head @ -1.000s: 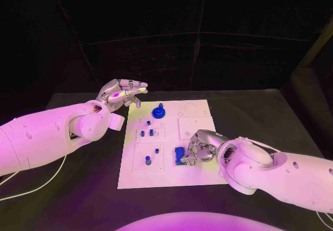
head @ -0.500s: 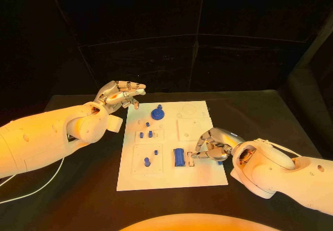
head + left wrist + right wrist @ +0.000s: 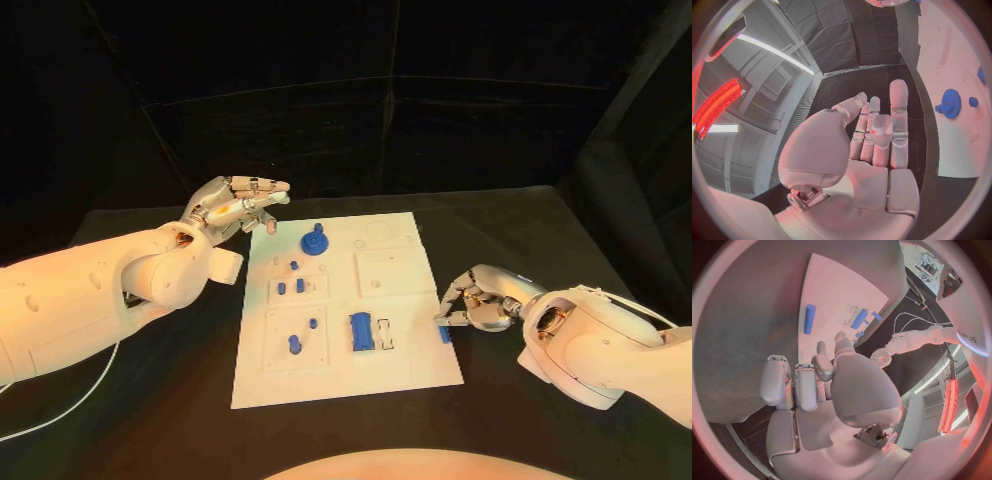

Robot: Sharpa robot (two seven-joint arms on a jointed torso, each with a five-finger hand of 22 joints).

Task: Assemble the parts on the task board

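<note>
Currently the right hand [image 3: 483,303] sits at the right edge of the white board [image 3: 411,350] on the black worktop [image 3: 548,230], fingers curled in; can't tell if they hold anything. Left hand [image 3: 231,203] hovers off the board's far-left corner, fingers loosely spread, empty. Blue parts [image 3: 361,331] lie on the board, blue gear [image 3: 313,241] near its far end.

The right hand [image 3: 482,303] covers most of a small blue part [image 3: 444,333] at the task board's [image 3: 411,370] right edge, so whether the fingers touch that piece cannot be told. The small blue parts [image 3: 293,288] left of the board's middle are too small to make out (pegs, perhaps). In the left wrist view the board [image 3: 945,60] runs off the circle's rim.
</note>
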